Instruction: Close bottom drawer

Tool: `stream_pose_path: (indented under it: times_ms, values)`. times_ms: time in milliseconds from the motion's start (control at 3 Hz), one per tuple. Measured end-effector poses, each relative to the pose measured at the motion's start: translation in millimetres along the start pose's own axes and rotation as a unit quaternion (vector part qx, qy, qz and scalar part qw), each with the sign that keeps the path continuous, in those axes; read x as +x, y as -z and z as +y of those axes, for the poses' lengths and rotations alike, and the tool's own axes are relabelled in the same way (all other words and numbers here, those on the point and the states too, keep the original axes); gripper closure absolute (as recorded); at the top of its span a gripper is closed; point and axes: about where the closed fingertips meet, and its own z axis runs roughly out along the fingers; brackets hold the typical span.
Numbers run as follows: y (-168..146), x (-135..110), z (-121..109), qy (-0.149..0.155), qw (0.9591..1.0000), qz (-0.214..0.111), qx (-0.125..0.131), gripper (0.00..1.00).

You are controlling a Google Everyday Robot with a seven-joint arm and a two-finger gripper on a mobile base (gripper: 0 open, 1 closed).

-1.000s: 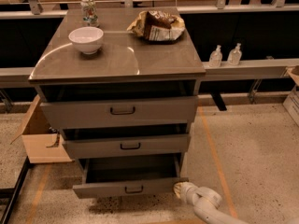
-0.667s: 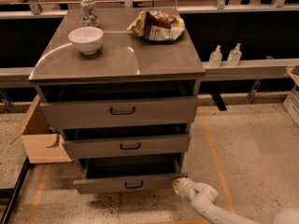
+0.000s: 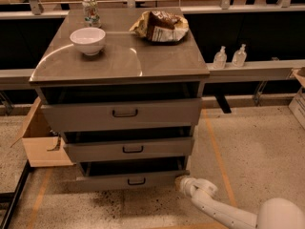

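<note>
No text is reading out anywhere. Printing is showing on the snack bag (image 3: 161, 26) at the back right of the cabinet (image 3: 119, 61) top and on the can (image 3: 90, 11) at its back left, but no word or number is resolving. The bottles (image 3: 219, 57) right of the cabinet are showing no legible label. The gripper (image 3: 180, 182) is sitting at the cabinet's lower right, by the right end of the bottom drawer (image 3: 128, 181) front.

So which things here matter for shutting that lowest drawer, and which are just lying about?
Part of the job: bottom drawer, pulled out; the tool, at that drawer front's right end.

Just lying about: white bowl, snack bag and can on the cabinet top; two small bottles; cardboard box.
</note>
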Motion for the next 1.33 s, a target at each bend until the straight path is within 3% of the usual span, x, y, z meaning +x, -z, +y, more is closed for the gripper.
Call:
stream_pose_path:
  times_ms: [1000, 1333]
  values:
    - [-18.9, 16.3, -28.4, 0.038, 0.9988, 0.030, 0.011, 1.00]
    - [-24.9, 17.2, -41.9, 0.044, 0.9979, 0.039, 0.029, 1.00]
